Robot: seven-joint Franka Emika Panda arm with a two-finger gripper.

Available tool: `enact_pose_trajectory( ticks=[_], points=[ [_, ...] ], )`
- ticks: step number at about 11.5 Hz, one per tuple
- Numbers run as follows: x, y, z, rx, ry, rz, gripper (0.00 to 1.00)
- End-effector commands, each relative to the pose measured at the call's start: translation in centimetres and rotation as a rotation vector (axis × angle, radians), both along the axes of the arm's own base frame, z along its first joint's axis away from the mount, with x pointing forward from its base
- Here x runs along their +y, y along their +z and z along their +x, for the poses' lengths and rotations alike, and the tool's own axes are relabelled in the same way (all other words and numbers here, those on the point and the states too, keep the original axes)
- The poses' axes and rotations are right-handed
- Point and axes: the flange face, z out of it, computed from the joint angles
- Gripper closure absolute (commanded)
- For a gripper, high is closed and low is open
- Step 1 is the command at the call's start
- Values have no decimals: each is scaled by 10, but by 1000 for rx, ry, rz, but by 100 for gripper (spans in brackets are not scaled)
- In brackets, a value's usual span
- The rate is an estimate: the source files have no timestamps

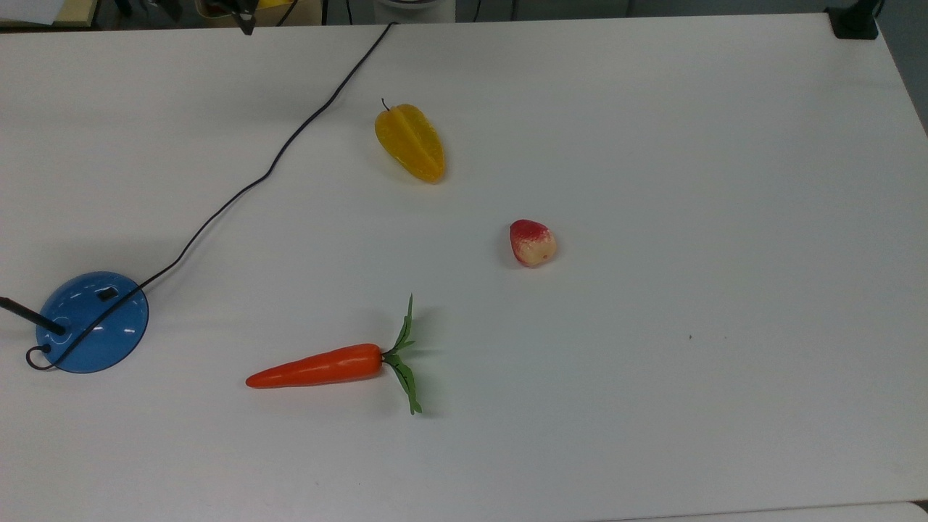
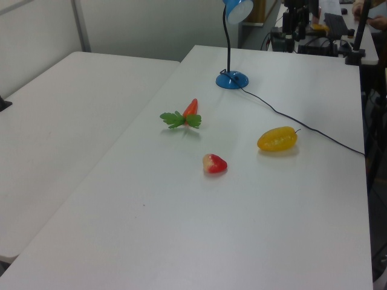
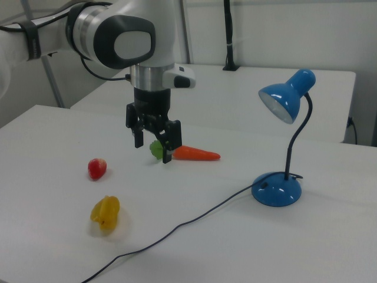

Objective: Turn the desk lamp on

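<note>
My black two-finger end effector (image 3: 154, 143) hangs above the white surface (image 1: 652, 181) with its fingers apart and nothing between them, in front of the orange plastic carrot with green leaves (image 3: 194, 154) in the right view. The blue desk lamp (image 3: 281, 147) with a glossy dome base, thin black stem and blue shade stands at the right view's right, well apart from me; its long black cord (image 1: 275, 156) trails across the surface. A red and cream toy strawberry (image 3: 97, 168) and a yellow toy starfruit (image 3: 105, 213) lie at the right view's left.
</note>
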Motion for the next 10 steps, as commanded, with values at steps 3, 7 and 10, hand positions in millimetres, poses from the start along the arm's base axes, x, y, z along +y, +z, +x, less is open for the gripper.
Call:
enact_pose_trajectory(
  ticks=[3, 7, 10],
  points=[
    [7, 37, -13, -129, 20, -42, 0],
    [12, 51, -37, -150, 20, -38, 0],
    [20, 47, -39, -148, 30, -18, 0]
  ],
)
